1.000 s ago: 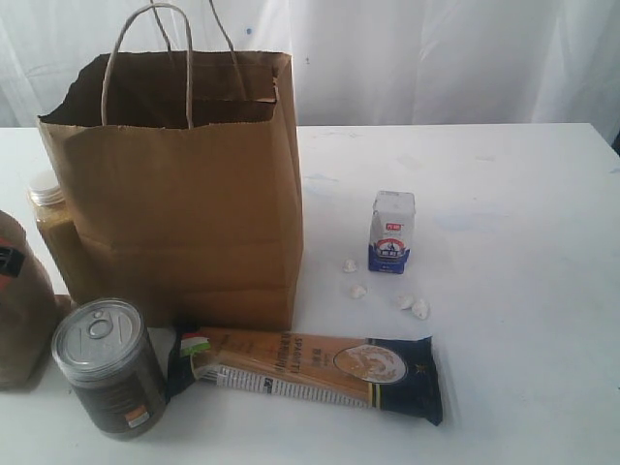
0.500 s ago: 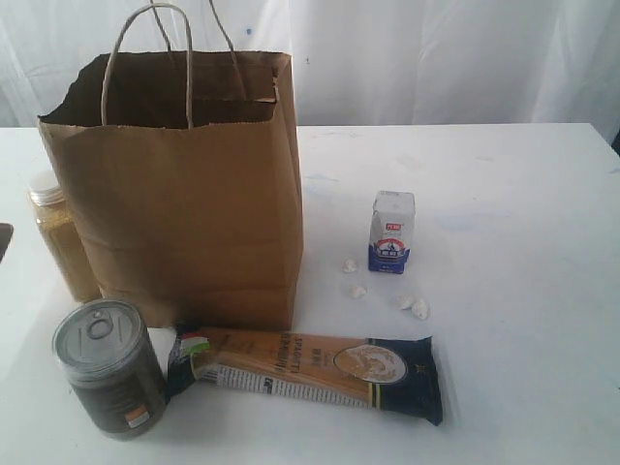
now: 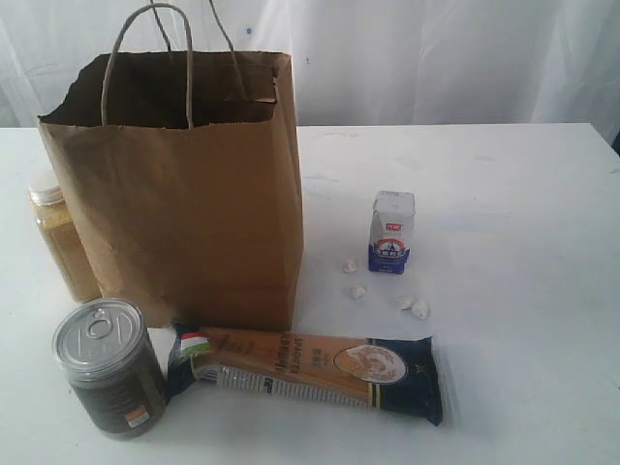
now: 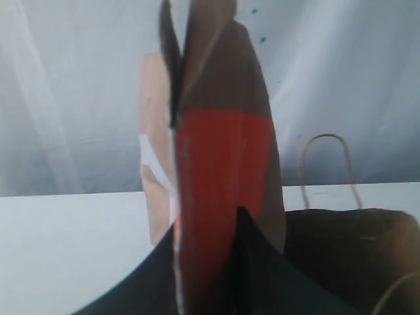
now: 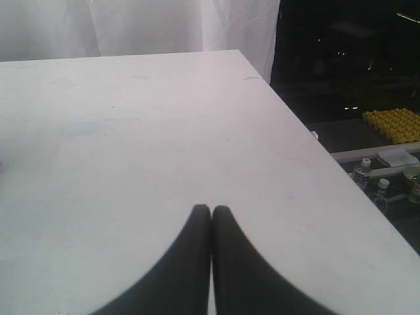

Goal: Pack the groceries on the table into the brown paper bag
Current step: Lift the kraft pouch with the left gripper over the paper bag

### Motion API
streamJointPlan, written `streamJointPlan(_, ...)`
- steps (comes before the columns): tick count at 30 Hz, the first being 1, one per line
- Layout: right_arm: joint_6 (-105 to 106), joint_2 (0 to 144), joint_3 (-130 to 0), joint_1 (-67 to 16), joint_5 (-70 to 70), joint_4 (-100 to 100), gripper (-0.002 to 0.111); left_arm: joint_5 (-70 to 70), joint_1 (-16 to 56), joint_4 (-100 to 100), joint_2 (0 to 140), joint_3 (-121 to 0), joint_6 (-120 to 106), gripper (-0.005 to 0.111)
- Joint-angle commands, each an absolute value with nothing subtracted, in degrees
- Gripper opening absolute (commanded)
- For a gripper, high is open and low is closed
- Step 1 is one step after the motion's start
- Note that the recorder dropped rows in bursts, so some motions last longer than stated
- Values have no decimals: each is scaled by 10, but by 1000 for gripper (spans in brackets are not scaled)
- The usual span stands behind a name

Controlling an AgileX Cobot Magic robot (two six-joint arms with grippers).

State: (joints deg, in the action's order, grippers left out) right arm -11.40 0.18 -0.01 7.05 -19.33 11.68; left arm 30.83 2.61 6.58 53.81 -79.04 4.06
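Left gripper (image 4: 205, 222): fingers (image 4: 259, 282) are clamped on a brown pack with red panel (image 4: 223, 151). The pack stands on edge between the two dark pads and pokes up well past the tips. It is held up in the air beside the brown paper bag (image 3: 194, 223), whose rim and one loop handle show behind it in the left wrist view. Right gripper (image 5: 211, 210): fingers (image 5: 190, 262) are pressed together tip to tip with nothing between them, over bare table (image 3: 504, 194). The table edge and corner are close by in that view, with dark floor clutter beyond. On the table the bag is upright at rear left, mouth open, both handles up. The yellow-powder jar (image 3: 58, 242) is tucked against the bag's left side, partly hidden by it. The dark tin can (image 3: 108, 368) stands front left, silver lid up. The spaghetti pack (image 3: 310, 373) lies flat just in front of the bag's base, its left end just beside the can; can't tell if they touch. The white-blue carton (image 3: 391, 232) stands upright to the right of the bag, apart from it. The white lumps (image 3: 412, 306) are scattered just in front of the carton, between it and the spaghetti pack. There is open tabletop to the right of the carton, out to the far edge.
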Motion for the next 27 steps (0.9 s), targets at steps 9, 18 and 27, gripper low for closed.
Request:
streamJointPlan(9,-114,0,0,73,-192,119,0,298,29,363,544,-798,-128,0)
streamJointPlan(18,-114,0,0,73,-192,119,0,376,29,565,614,-798,-450,0)
streamJointPlan(27,-114,0,0,73,-192,119,0,415,29,556,682,-798,-454,0)
